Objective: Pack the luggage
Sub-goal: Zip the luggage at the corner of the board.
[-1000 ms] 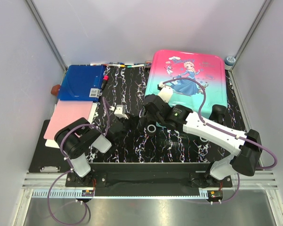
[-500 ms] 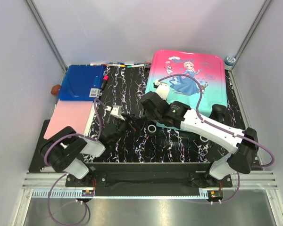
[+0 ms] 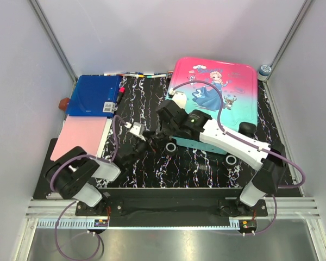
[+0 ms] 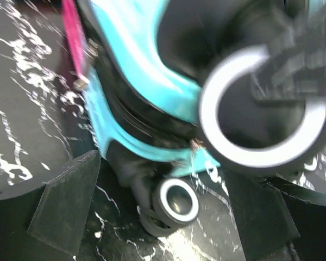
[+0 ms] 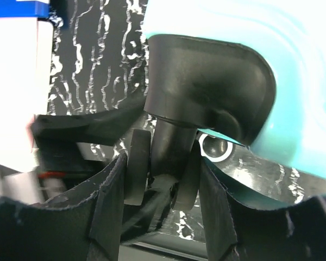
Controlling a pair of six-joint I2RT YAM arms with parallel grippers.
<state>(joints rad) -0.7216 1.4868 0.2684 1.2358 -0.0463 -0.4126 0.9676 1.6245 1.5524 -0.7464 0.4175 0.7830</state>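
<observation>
The luggage point(image 3: 217, 92), a closed pink-to-teal hard shell with a princess print, lies flat at the back right of the marbled mat. My right gripper point(image 3: 164, 127) is at its near left corner. In the right wrist view the gripper point(image 5: 160, 163) is shut on the black twin wheel point(image 5: 165, 157) under the teal shell point(image 5: 293, 65). My left gripper point(image 3: 145, 140) sits just left of that corner and is open. The left wrist view shows this gripper point(image 4: 163, 212) holding nothing, with a white-ringed wheel point(image 4: 176, 201) ahead of it and the teal shell point(image 4: 136, 60) above.
A blue folder point(image 3: 92, 95) lies at the back left, with a pink sheet point(image 3: 79, 136) in front of it. Markers point(image 3: 136, 74) line the back edge. A tape roll point(image 3: 265, 69) sits in the far right corner. A black clipboard point(image 3: 54, 179) lies near left.
My left gripper has opened and stayed by the luggage's corner. My right arm has moved left and away, and the luggage has shifted and turned slightly with it.
</observation>
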